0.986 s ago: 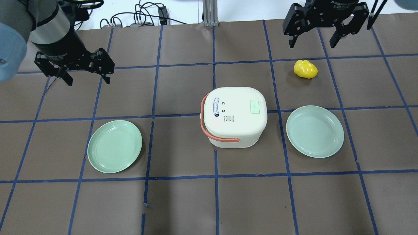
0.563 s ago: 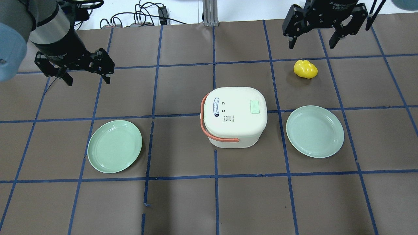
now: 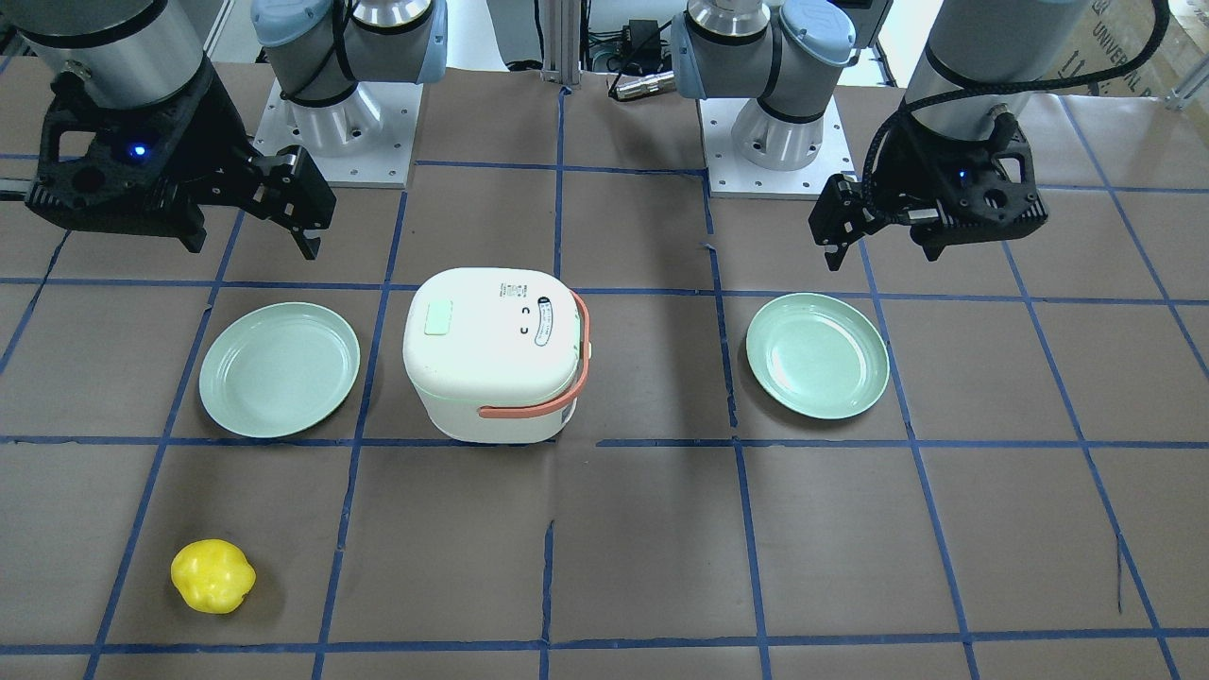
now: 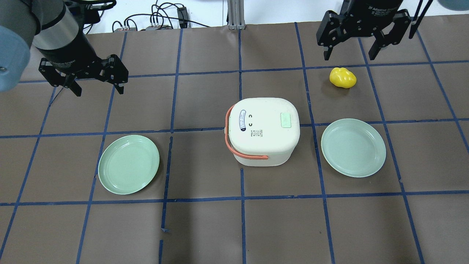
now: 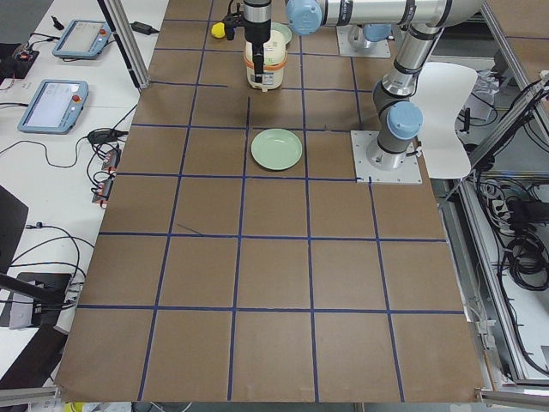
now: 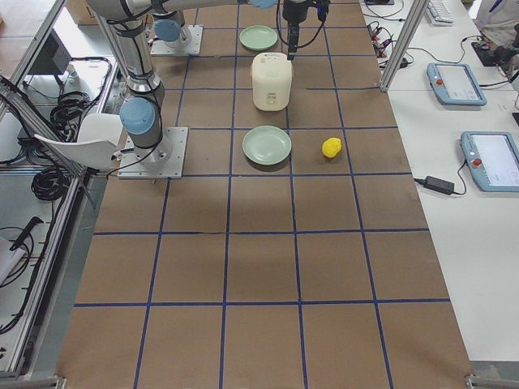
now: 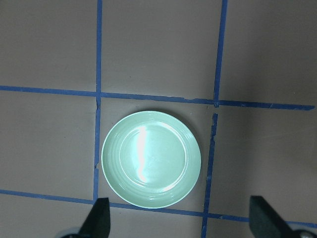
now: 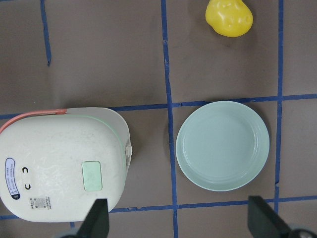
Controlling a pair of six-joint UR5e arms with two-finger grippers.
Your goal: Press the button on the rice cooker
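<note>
White rounded rice cooker (image 4: 262,141) with orange handle sits mid-frame overhead, pale green rectangular button (image 4: 285,120) on the lid's right side. We see both grippers wide open, empty. Right gripper (image 4: 348,53), upper right, is nearer: button lies down-left of it. Left gripper (image 4: 99,88) well apart.

You can read "Adaptive Gripper" in white on the black body of the right claw (image 4: 349,55), at 1 o'clock on the surface (image 4: 205,227). In the front-facing view "UNIVERSAL" runs along a pale panel (image 3: 1110,42) at 2 o'clock, behind the left arm (image 3: 982,57). On top of the rice cooker (image 4: 262,143) sit an oval label (image 4: 242,121) and a small printed patch (image 4: 256,133), both too fine to read
</note>
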